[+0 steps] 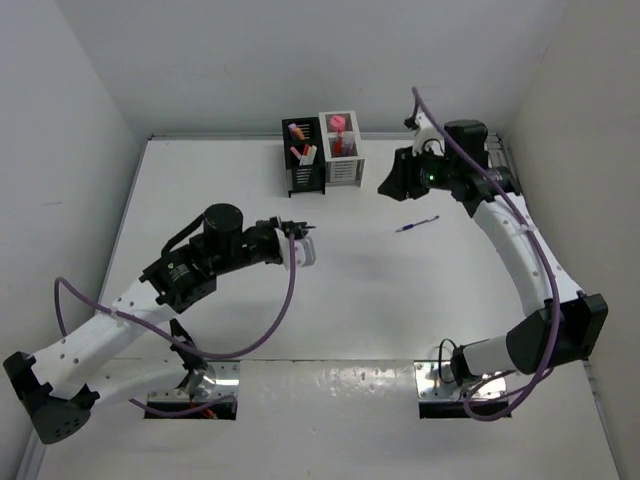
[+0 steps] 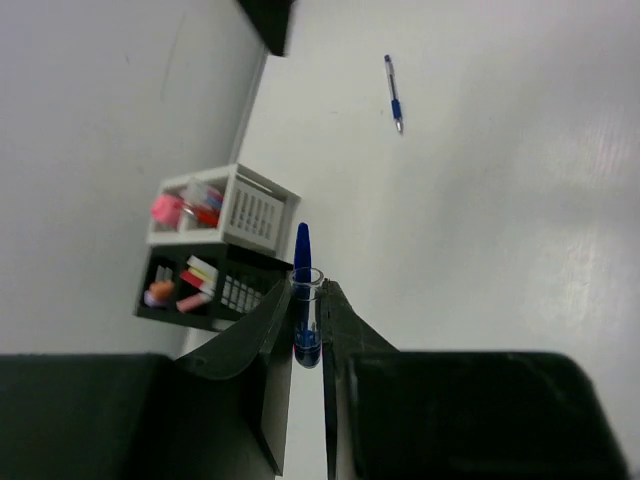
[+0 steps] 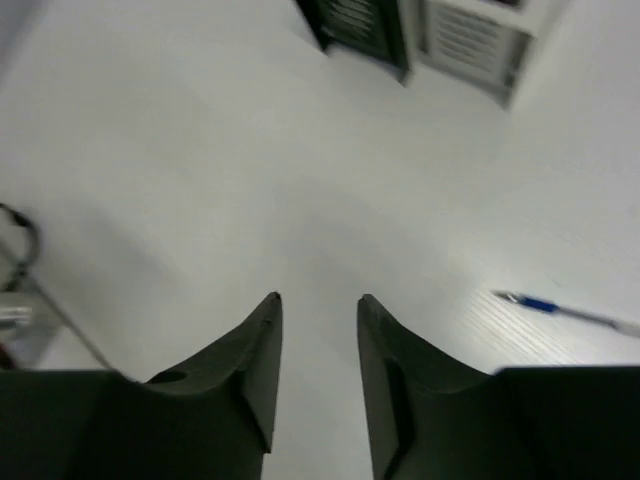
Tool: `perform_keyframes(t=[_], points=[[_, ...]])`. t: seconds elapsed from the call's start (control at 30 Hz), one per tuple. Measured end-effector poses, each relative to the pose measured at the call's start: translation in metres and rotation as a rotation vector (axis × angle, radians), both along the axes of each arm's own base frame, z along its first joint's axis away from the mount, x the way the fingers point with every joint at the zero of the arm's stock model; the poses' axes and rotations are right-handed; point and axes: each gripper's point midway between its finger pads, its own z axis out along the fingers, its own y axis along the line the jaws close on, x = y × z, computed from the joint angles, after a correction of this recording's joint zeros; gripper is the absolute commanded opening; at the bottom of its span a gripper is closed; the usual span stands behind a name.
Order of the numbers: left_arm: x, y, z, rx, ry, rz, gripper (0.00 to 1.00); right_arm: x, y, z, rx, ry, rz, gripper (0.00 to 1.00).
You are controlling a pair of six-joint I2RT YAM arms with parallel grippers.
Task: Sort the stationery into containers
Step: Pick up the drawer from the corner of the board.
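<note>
Blue-capped pen (image 2: 304,288) w/ clear barrel, pinched btwn left fingers (image 2: 262,335).

My dark two-finger pincer (image 3: 320,300) stands parted, nothing between its tips, over the white tabletop (image 3: 200,150). A thin blue-gripped pen (image 3: 560,311) lies at the right; the black slotted holder (image 3: 360,25) and the white slotted holder (image 3: 470,45) sit side by side at the top.

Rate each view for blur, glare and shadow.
Top external: sharp, evenly lit, glare only on the metal base plates. Left wrist: held pen in the left gripper crisp, containers slightly soft, gripper body nearly black. Right wrist: soft throughout; loose pen and containers smeared, sheen on the table beside that pen.
</note>
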Motion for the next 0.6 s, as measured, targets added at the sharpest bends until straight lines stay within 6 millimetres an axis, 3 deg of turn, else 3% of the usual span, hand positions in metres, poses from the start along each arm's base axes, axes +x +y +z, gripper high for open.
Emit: perform_keyframes(t=[0.07,0.2,0.33,0.47,0.6], points=[[0.008,0.001,0.006,-0.062,0.093,0.064,0.0,0.007,-0.018,-0.033,-0.117,0.016,-0.056,0.27],[0.029,0.008,0.013,-0.175,0.249,0.213,0.0,0.026,-0.053,-0.095,-0.315,0.144,-0.223,0.33],[0.052,0.019,-0.001,-0.241,0.421,0.366,0.0,0.04,-0.085,-0.145,-0.424,0.351,-0.453,0.32],[0.061,0.03,-0.023,-0.275,0.561,0.468,0.0,0.041,-0.115,-0.182,-0.454,0.508,-0.675,0.49],[0.064,0.039,-0.03,-0.314,0.625,0.52,0.0,0.043,-0.138,-0.202,-0.465,0.604,-0.83,0.6]])
